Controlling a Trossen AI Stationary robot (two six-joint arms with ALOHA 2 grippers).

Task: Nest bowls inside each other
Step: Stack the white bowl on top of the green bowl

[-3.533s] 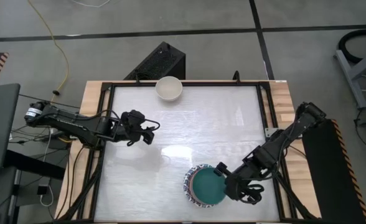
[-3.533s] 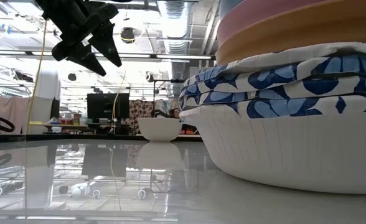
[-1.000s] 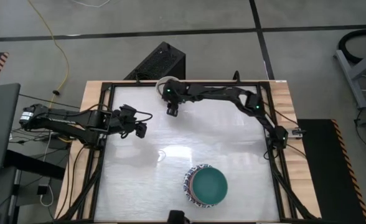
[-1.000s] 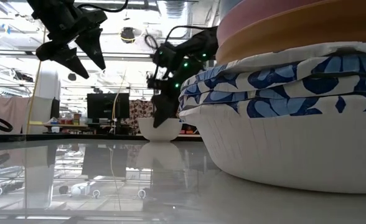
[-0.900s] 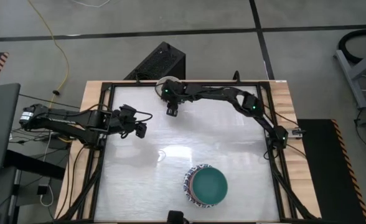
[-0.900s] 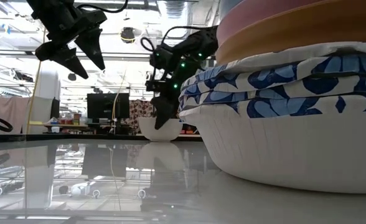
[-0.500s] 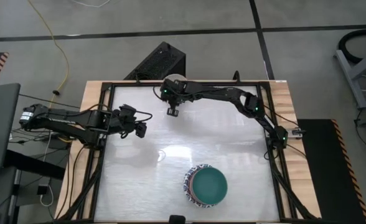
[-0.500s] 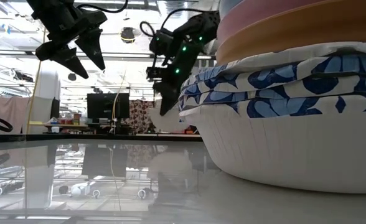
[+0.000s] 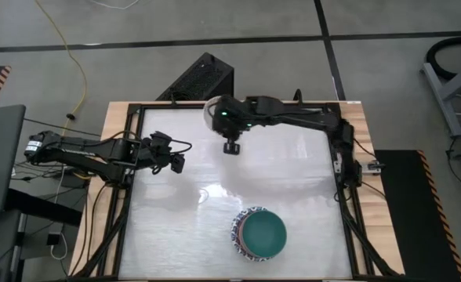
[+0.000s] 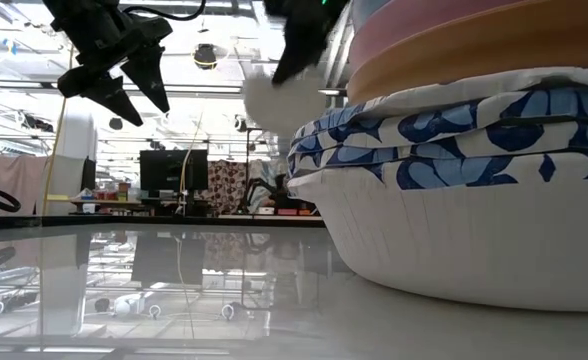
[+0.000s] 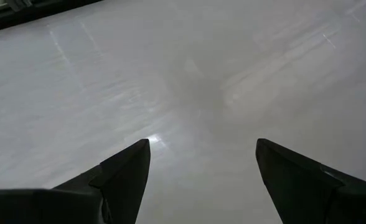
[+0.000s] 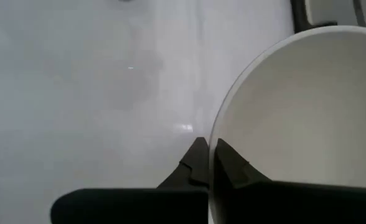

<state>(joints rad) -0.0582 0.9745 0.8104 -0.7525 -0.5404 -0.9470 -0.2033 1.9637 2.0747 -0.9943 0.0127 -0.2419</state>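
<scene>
A cream-white bowl (image 12: 295, 118) hangs in the air over the table's far edge, with my right gripper (image 12: 208, 163) shut on it. In the high view only a sliver of the bowl (image 9: 208, 111) shows beside the right arm. In the low view the bowl (image 10: 272, 100) is a pale blur high up. A stack of nested bowls (image 9: 258, 235) rests on its base near the front edge, with a dark green bowl on top and a blue-and-white patterned one outermost. My left gripper (image 9: 176, 162) hovers open over the table's left side, holding nothing. My right gripper pinches the cream-white bowl's rim (image 12: 211, 140), with one finger inside the bowl and one outside. The fingers slant downward. The bowl is lifted clear of the table and tilted, its white inside turned toward the wrist camera.
The stack (image 10: 474, 200) fills the right of the low view. A black frame (image 9: 128, 157) runs around the white tabletop. A black box (image 9: 199, 78) sits just beyond the far edge. The table's middle (image 9: 246, 180) lies bare between the arms and the stack.
My right gripper stood at the cream-white bowl on the far edge, took hold of it and has risen quickly, drifting a little toward the table's right. The bowl has left the table and now hangs high and tilted.
</scene>
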